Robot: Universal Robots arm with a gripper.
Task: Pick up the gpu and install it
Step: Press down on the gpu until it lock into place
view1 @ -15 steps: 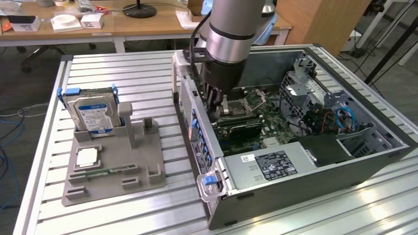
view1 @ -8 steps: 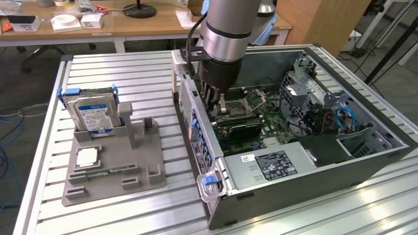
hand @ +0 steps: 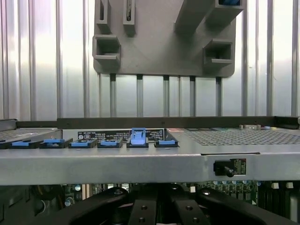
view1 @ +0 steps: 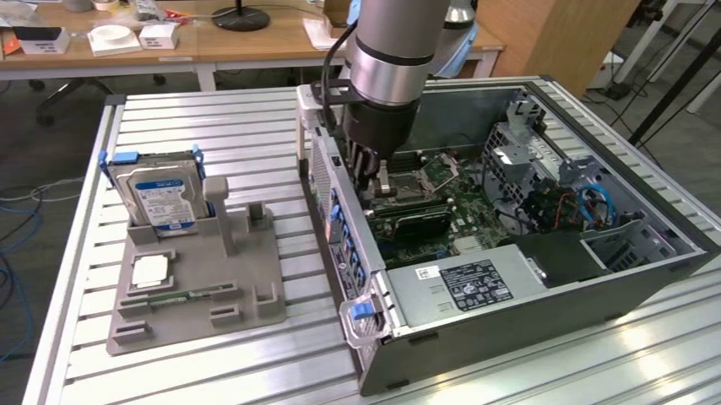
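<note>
The gpu [view1: 413, 223] is a dark flat card standing on edge over the green motherboard inside the open computer case [view1: 631, 278], close to the case's rear wall. My gripper [view1: 370, 192] reaches straight down into the case from above and is shut on the card's upper edge at the end nearest that wall. In the wrist view my black fingers [hand: 140, 208] meet, pressed together, below the grey rear wall of the case [hand: 140, 159]; the card itself is hidden there.
On the exterior view's left a grey holder [view1: 242, 291] carries a silver hard drive [view1: 161, 198], a white-topped chip [view1: 150, 272] and a slim green memory stick [view1: 192, 295]. Blue slot clips [hand: 137, 137] line the rear wall. Drive cages and cables [view1: 563, 202] crowd the case's far side.
</note>
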